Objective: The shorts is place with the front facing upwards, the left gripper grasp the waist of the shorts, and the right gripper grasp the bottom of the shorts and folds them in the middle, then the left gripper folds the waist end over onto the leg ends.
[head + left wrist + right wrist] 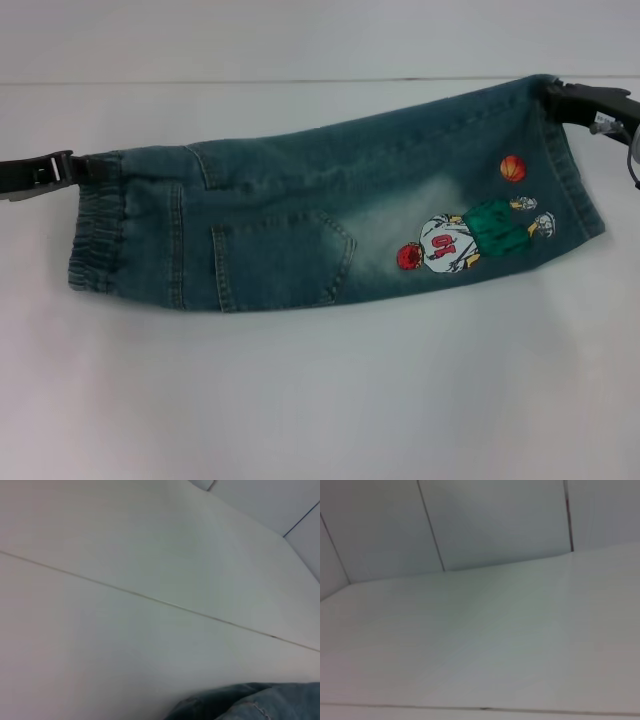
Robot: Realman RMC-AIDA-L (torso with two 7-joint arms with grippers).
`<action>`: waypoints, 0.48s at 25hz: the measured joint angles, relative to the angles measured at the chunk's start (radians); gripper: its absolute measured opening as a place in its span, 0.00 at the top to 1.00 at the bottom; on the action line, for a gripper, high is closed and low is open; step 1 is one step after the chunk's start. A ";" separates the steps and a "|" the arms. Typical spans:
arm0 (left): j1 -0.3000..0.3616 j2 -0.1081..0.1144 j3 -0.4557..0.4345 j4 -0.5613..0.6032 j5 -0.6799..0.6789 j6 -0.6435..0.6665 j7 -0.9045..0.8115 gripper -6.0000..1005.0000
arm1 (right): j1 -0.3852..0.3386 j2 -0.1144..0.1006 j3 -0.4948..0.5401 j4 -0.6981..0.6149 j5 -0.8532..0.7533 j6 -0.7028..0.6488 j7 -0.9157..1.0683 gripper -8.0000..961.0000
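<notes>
The denim shorts (pixel 300 220) lie folded lengthwise on the white table (pixel 300 400), back pocket and a basketball-player print (pixel 460 235) facing up. The elastic waist (pixel 95 240) is on the left and the leg ends (pixel 575 170) are on the right. My left gripper (pixel 78 167) is shut on the waist's far corner. My right gripper (pixel 558 95) is shut on the far corner of the leg hem. The top edge runs taut between them. A strip of denim (pixel 260 702) shows in the left wrist view. The right wrist view shows no shorts.
A seam (pixel 150 598) runs across the white tabletop behind the shorts. Panelled wall (pixel 495 520) rises at the table's back edge. Bare table surface lies in front of the shorts toward me.
</notes>
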 joint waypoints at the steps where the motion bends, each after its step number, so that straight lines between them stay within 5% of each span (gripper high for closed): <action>1: 0.000 0.000 0.000 0.000 0.000 -0.001 0.000 0.95 | -0.001 0.000 0.000 0.002 0.011 0.000 -0.007 0.95; 12: -0.002 -0.009 0.012 -0.023 -0.013 -0.059 0.034 0.94 | 0.031 0.007 -0.009 0.029 0.038 0.060 -0.062 0.95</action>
